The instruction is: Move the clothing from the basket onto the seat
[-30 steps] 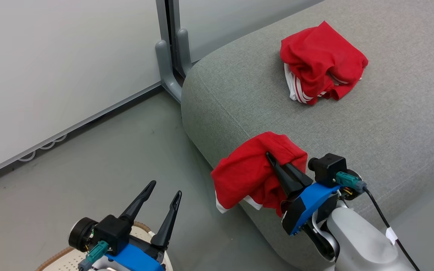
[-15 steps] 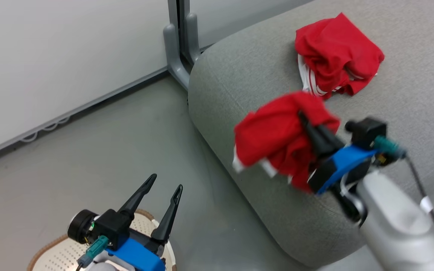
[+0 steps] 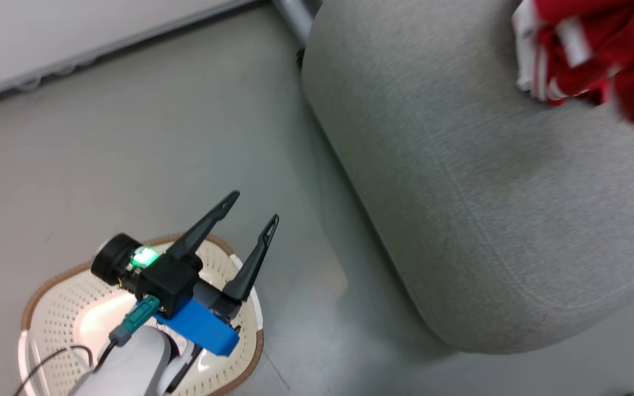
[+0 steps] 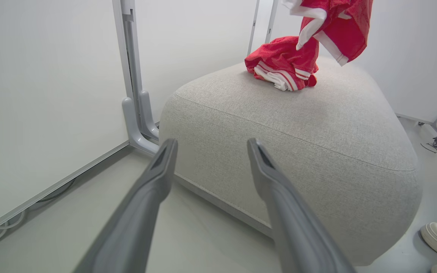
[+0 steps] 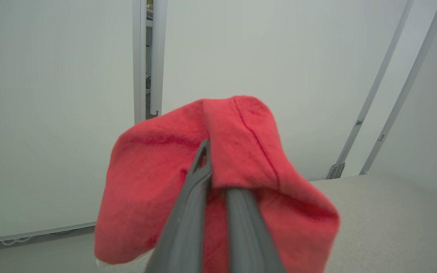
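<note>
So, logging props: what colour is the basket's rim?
Brown basket rim, clearest in head view.

Left gripper (image 3: 255,206) splayed, right gripper (image 5: 215,178) pinched (on clothing (image 5: 249,151))

The left gripper (image 3: 255,206) carries two long black fingers (image 3: 207,223) that taper from broad bases to slim, pointed tips. They rise from a boxy black housing (image 3: 165,283) seated on a bright blue bracket (image 3: 198,329). A short black cylinder (image 3: 109,259) juts from the housing's side, and a small green light (image 3: 144,257) glows beside it. A teal plug (image 3: 138,319) with a grey collar feeds a thin black cable (image 3: 105,349) that runs down to the smooth, pale grey forearm (image 3: 124,366). Seen close up, the right gripper (image 5: 218,167) has matte grey fingers (image 5: 188,212), one with a narrow slot near its tip.
</note>
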Controlling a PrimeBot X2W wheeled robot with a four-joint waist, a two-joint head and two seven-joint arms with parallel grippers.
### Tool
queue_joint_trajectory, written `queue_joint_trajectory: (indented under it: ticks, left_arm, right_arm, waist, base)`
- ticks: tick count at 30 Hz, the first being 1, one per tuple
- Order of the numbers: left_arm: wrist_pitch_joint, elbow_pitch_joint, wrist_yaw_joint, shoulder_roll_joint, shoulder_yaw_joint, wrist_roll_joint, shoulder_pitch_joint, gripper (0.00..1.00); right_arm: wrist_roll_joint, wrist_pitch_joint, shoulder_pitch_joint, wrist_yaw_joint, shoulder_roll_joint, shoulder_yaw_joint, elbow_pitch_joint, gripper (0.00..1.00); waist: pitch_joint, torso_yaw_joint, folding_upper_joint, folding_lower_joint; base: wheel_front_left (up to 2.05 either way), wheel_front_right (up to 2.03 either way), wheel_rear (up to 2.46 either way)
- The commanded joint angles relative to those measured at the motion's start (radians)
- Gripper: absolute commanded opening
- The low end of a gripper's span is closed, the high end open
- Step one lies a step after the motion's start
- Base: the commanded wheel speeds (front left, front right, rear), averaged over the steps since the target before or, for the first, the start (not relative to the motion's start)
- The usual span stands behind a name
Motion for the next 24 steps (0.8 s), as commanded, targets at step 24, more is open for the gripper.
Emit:
queue_joint_trajectory:
  ticks: [24]
  left_arm:
    - [-0.003, -0.071, -0.004, 0.029, -0.069, 0.021, -0.243, 1.0]
  right_arm:
    - [-0.144, -0.067, 0.013, -0.001, 0.016, -0.407, 0.159, 0.0]
  waist:
    - [0.33, 0.2, 0.0, -0.0002]
  base:
    - [0.0, 0.0, 0.0]
